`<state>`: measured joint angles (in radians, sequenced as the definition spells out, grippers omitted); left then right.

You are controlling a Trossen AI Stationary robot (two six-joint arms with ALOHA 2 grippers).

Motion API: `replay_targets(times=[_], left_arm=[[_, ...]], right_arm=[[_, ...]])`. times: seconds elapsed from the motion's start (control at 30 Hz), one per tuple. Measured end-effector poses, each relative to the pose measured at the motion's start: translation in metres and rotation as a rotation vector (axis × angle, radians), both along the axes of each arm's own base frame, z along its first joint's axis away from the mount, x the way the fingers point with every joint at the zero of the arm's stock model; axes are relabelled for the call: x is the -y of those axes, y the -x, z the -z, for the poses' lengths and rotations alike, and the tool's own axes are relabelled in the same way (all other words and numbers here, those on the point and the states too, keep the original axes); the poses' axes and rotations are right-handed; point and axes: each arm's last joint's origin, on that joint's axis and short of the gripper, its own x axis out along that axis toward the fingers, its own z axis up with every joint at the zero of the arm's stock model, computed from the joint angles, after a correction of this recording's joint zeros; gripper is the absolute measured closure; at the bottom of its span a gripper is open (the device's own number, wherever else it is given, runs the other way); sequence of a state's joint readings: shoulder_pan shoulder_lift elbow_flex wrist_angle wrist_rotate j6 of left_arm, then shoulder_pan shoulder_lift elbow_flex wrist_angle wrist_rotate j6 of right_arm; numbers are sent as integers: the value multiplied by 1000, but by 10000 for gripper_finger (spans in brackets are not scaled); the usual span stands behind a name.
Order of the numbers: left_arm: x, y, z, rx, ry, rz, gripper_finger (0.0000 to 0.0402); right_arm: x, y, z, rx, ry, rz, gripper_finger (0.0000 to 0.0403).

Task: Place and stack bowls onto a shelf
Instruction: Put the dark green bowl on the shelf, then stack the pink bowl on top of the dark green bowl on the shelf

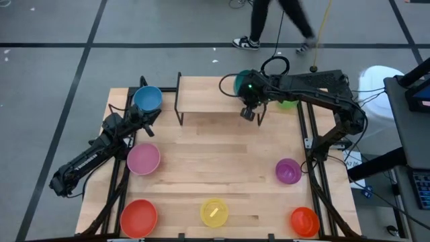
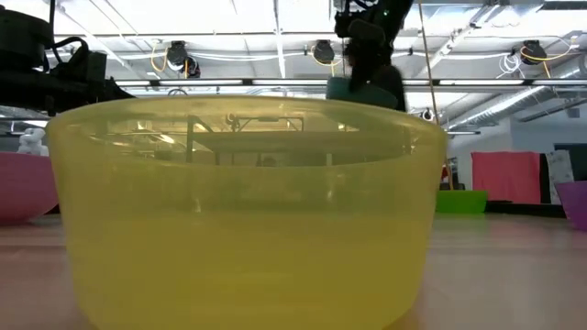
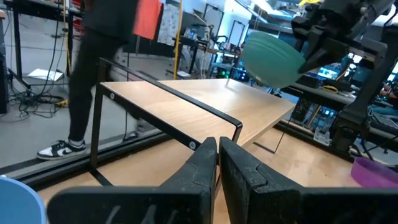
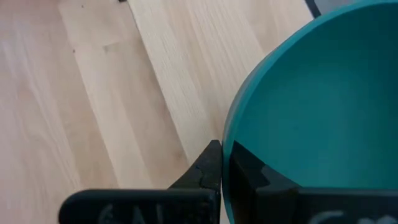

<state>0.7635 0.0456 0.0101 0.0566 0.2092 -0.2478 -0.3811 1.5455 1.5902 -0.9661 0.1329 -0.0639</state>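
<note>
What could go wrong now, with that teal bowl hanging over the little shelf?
The right hand pinches the teal bowl only by its rim, so it might slip or tip before it is set down. It hangs above the shelf near its right end; released there, it could roll off the edge. The green bowl lies close beside that end and might get bumped.

Eight solid-coloured bowls: blue bowl [image 1: 147, 99] at ten o'clock, pink bowl [image 1: 143, 159] – teal bowl [image 1: 239, 83] at twelve, green bowl [image 1: 287, 103], purple bowl [image 1: 288, 171], red bowl [image 1: 138, 216], yellow bowl [image 1: 214, 212] at six, orange bowl [image 1: 304, 220]. Light-wood shelf [image 1: 208, 102], black legs.
</note>
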Motion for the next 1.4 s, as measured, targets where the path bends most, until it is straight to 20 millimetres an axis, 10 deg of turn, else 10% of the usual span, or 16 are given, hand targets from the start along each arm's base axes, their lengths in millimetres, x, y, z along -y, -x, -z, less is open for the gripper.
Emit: replay_targets(times=[1.4], left_arm=[[0, 0, -1, 16, 13, 2, 378]], right_arm=[[8, -1, 23, 53, -147, -23, 328]])
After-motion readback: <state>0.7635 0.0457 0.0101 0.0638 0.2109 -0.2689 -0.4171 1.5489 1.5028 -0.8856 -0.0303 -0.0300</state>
